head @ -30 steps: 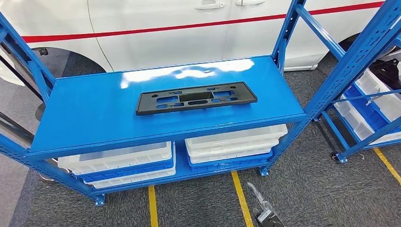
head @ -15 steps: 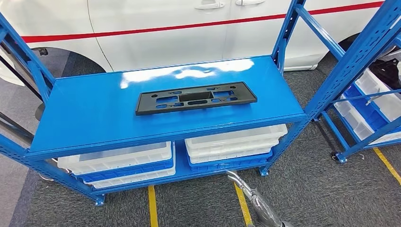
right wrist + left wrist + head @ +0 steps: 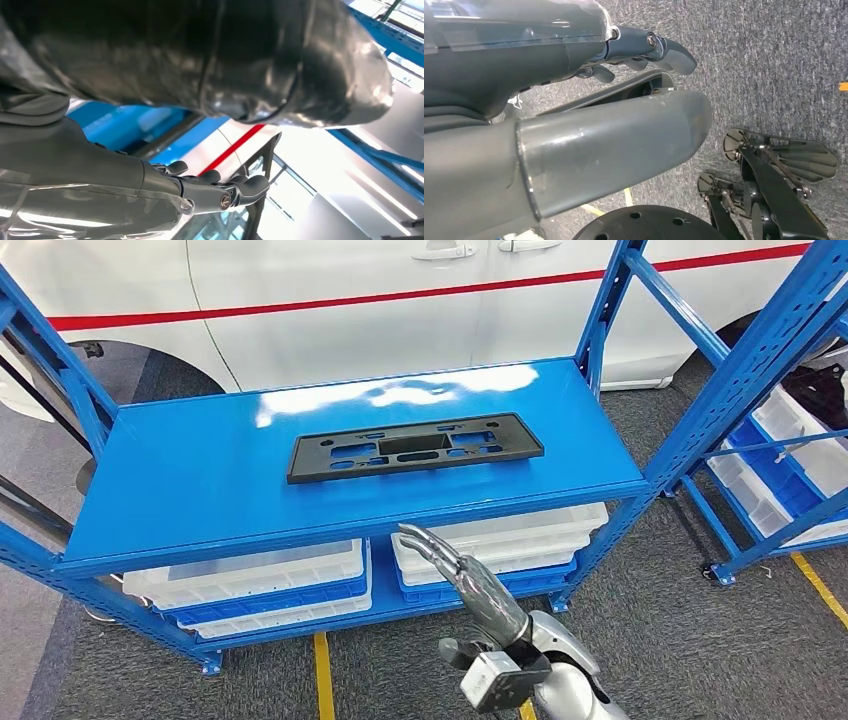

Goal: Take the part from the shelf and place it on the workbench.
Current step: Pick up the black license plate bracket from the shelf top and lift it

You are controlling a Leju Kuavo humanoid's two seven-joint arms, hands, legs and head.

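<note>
Glossy painted metal shelf (image 3: 200,480) — matt black plastic part (image 3: 415,447) — rough grey carpet (image 3: 680,640).

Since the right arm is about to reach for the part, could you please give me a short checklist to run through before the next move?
1. black part lies flat on the blue shelf, uncovered: ok.
2. right hand holds nothing, fingers stretched out: ok.
3. Right hand is at the part: not ok; it is below the shelf's front edge, in front of the white trays.
4. Shelf top beside the part is bare, so there is room for the fingers: ok.
5. left hand holds nothing; it hangs over the grey floor: ok.
6. Workbench ready to take the part: cannot tell.
</note>
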